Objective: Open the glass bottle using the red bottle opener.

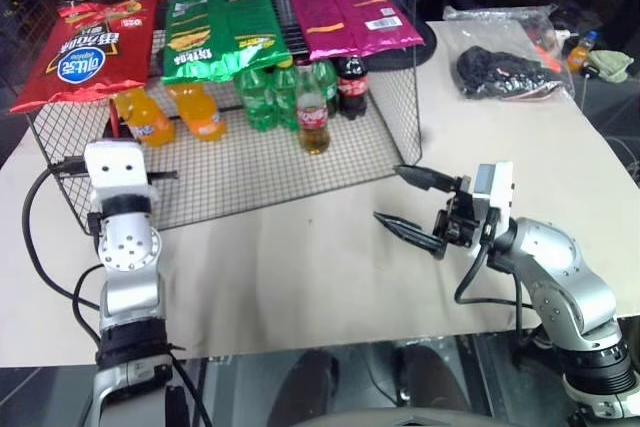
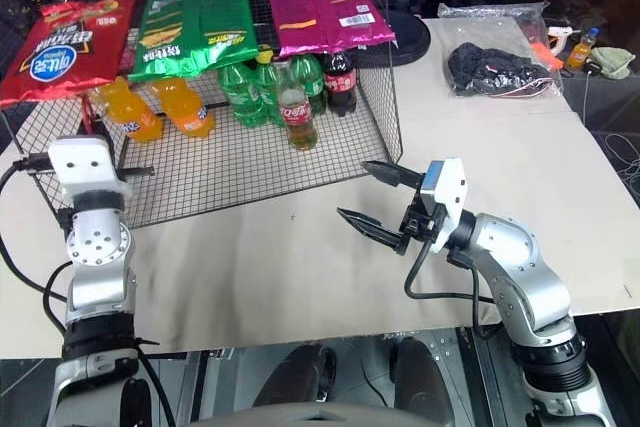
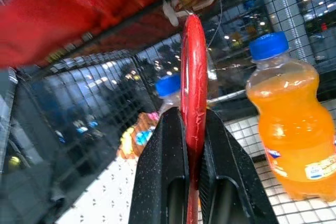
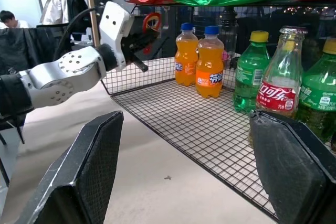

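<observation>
Left jaws [image 3: 193,145] pinching the red bottle opener [image 3: 193,77] edge-on near the hook, risking snagging or slipping; right jaws [image 1: 412,207] gaping wide and empty; glass bottle [image 1: 313,107] standing at twelve o'clock inside the wire rack [image 1: 250,172].

The left gripper [image 3: 195,145] is clamped on the red opener [image 3: 193,82] — both black fingers [image 3: 168,166] press its flat sides, and it is seen edge-on, rising past the fingertips toward a white clip [image 3: 173,11] on the wire rack [image 3: 105,93]. An orange soda bottle [image 3: 291,124] with a blue cap stands beside it; a second blue cap [image 3: 169,85] peeks from behind the opener. A red bag [image 3: 68,19] lies above — blurred.
</observation>
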